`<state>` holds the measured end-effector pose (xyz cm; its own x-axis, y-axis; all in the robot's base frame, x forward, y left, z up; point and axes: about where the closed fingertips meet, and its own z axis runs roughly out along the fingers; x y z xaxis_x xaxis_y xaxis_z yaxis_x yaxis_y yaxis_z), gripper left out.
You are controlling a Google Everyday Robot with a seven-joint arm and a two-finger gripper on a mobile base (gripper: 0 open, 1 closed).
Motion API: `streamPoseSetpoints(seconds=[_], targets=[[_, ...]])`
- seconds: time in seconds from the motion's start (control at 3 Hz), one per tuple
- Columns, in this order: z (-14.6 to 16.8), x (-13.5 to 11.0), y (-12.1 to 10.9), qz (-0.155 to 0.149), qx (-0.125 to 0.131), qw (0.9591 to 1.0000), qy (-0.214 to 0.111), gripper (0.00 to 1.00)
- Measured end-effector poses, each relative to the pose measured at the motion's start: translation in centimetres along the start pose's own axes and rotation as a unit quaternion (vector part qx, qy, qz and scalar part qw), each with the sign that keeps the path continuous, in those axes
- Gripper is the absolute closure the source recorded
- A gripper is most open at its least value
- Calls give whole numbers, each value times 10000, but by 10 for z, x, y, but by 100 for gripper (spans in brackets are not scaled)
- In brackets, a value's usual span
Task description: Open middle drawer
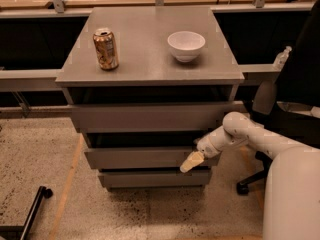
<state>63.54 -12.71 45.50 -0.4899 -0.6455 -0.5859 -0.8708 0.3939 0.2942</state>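
— Where's the middle drawer?
— Second grey front down, under the surface. The end effector sits at its right end, low on the panel. Whether it's open or gripping anything, I can't tell.
— What worries you?
— No handle, and it's far off-centre. I reckon a pull from there could slip off, or skew the drawer so it jams.
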Motion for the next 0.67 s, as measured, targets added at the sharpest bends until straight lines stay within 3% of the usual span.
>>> streamPoseSetpoints(seconds=[0.33, 0.67], targets=[[2, 11, 21, 79, -147, 9999, 6, 38], [1, 10, 21, 79, -147, 9999, 6, 61]])
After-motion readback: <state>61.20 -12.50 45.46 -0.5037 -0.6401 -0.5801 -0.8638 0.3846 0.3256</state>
